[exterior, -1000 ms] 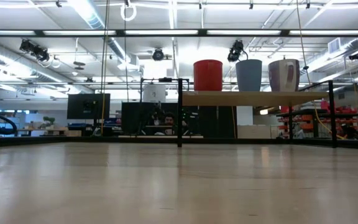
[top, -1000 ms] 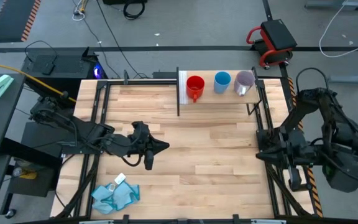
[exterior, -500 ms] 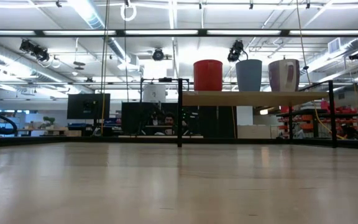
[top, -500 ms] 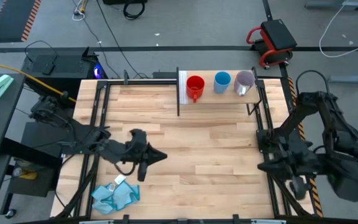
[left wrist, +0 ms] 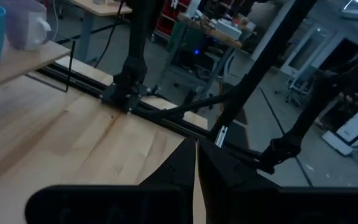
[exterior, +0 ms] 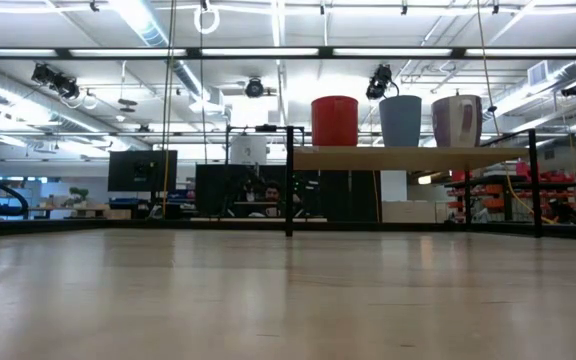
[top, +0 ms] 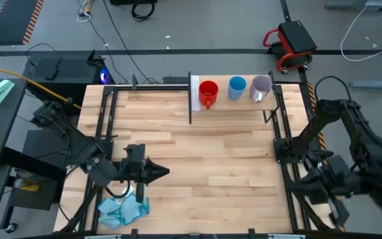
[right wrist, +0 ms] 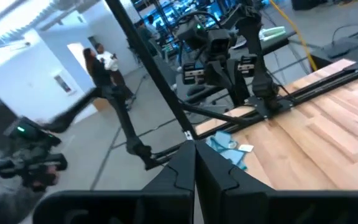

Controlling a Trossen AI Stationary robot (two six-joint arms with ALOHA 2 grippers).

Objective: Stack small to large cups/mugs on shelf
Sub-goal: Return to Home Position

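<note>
Three cups stand upright in a row on the pale wooden shelf (top: 234, 101) at the table's far side: a red mug (top: 208, 91), a light-blue cup (top: 237, 87) and a pale purple mug (top: 261, 87). They also show in the low view: red mug (exterior: 334, 121), blue cup (exterior: 400, 121), purple mug (exterior: 456, 121). My left gripper (top: 167, 171) is shut and empty over the table's near left part, pointing right (left wrist: 196, 149). My right gripper (top: 296, 184) is shut and empty above the table's right edge, pointing left (right wrist: 194, 149).
A teal-blue cloth (top: 121, 209) lies at the near left corner, just beside my left arm; it also shows in the right wrist view (right wrist: 225, 146). A thin dark upright panel (top: 190, 99) stands at the shelf's left end. Black frame rails (top: 280, 133) run along the table's sides.
My left gripper has drawn back toward the table's near left corner, staying shut and pointing right. My right arm has moved toward the near edge, outside the table's right rail. The cups have stayed where they were.
</note>
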